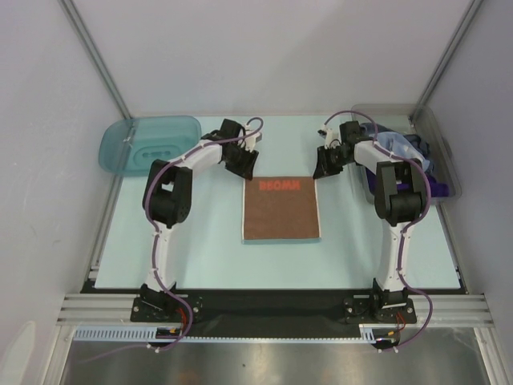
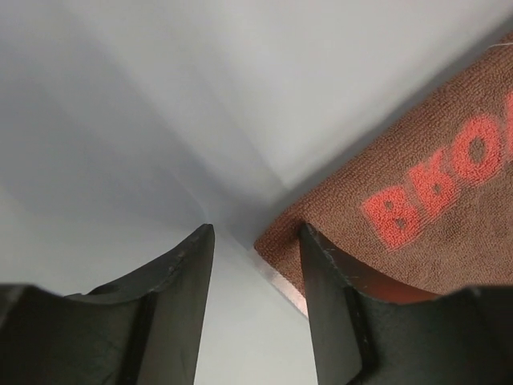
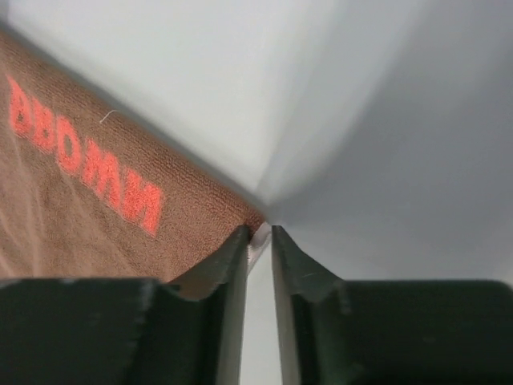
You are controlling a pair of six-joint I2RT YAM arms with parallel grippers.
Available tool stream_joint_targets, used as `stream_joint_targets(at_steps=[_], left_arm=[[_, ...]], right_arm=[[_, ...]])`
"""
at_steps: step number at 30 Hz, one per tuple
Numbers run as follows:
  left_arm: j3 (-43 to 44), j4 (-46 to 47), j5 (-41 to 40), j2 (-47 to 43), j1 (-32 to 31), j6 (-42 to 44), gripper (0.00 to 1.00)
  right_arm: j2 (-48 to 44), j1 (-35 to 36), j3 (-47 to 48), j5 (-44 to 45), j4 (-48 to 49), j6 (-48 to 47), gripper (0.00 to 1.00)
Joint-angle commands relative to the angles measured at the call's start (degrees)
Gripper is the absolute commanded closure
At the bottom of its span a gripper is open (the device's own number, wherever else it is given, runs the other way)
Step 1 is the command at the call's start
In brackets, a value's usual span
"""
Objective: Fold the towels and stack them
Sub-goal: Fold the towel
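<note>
An orange-brown towel (image 1: 280, 210) with red print lies folded flat in the middle of the table. My left gripper (image 1: 244, 165) is at its far left corner, half open; in the left wrist view the corner (image 2: 280, 241) lies beside the right fingertip (image 2: 314, 265), and the gripper (image 2: 256, 233) holds nothing. My right gripper (image 1: 321, 167) is at the far right corner. Its jaws (image 3: 258, 233) stand a narrow gap apart, with the towel's corner (image 3: 240, 210) just at the tips. More towels (image 1: 405, 151), pale blue and purple, lie heaped in the bin.
A teal plastic tray (image 1: 120, 152) sits right side up at the back left. A clear grey bin (image 1: 446, 164) stands at the back right against the wall. White walls enclose the table on three sides.
</note>
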Motion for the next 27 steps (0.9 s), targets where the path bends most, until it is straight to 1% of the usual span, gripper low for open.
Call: stream_joint_targets(at_steps=[1, 2, 3, 5, 6, 8, 9, 10, 14, 16, 20, 21, 23, 26, 27], left_arm=[[2.45, -0.86, 2.03, 0.73, 0.01, 3.18, 0.48], [2.54, -0.95, 1.68, 0.91, -0.08, 3.44, 0.5], [2.63, -0.95, 1.68, 1.0, 0.01, 3.7, 0.56], [3.33, -1.48, 1.86, 1.35, -0.08, 4.23, 0.66], [3.59, -1.83, 2.03, 1.52, -0.08, 4.41, 0.77], [4.64, -3.06, 2.47, 2.14, -0.08, 5.11, 0.87], [5.0, -3.32, 2.56, 2.23, -0.08, 5.46, 0.98], [5.26, -3.76, 2.56, 2.23, -0.16, 5.46, 1.0], [6.93, -3.94, 0.9, 0.57, -0.16, 5.03, 1.0], [6.85, -3.16, -0.94, -1.1, -0.25, 4.06, 1.0], [1.76, 0.45, -3.06, -7.95, -0.51, 2.22, 0.99], [0.71, 1.67, -3.33, -10.49, -0.69, 1.78, 1.0], [-2.02, 1.86, -4.55, -12.27, -1.57, 1.6, 1.0], [-5.71, 2.3, -6.4, -15.52, -2.97, 1.07, 1.0], [-6.76, 2.65, -6.75, -16.31, -3.33, 0.72, 1.0]], right_arm=[[0.95, -0.19, 2.29, -0.77, 0.16, -1.77, 0.79], [1.13, -0.19, 2.47, -0.95, -0.01, -1.95, 0.82], [1.13, -0.28, 2.47, -0.95, -0.01, -1.95, 0.87], [1.13, -0.37, 2.65, -0.86, 0.25, -2.04, 0.92], [1.04, -0.37, 2.65, -1.03, 0.34, -2.12, 0.95], [1.04, -0.45, 2.82, -1.47, 0.61, -2.3, 0.97], [0.87, -0.37, 2.91, -1.56, 0.61, -2.47, 1.0], [0.78, -0.28, 2.74, -1.74, 0.95, -2.56, 1.0], [-0.89, -0.45, 2.65, -0.6, 2.27, -2.3, 1.0], [-3.61, -0.37, 1.95, 0.63, 4.2, -1.78, 1.0], [-10.11, -0.1, -2.61, 1.86, 8.33, -0.11, 1.0], [-11.43, 0.07, -4.98, 2.65, 9.12, 0.33, 1.0], [-14.94, 0.51, -7.54, 4.14, 10.8, 0.51, 1.0], [-20.12, 2.09, -12.28, 7.92, 11.15, 0.69, 1.0], [-21.44, 2.53, -13.77, 10.37, 11.33, 0.95, 1.0]])
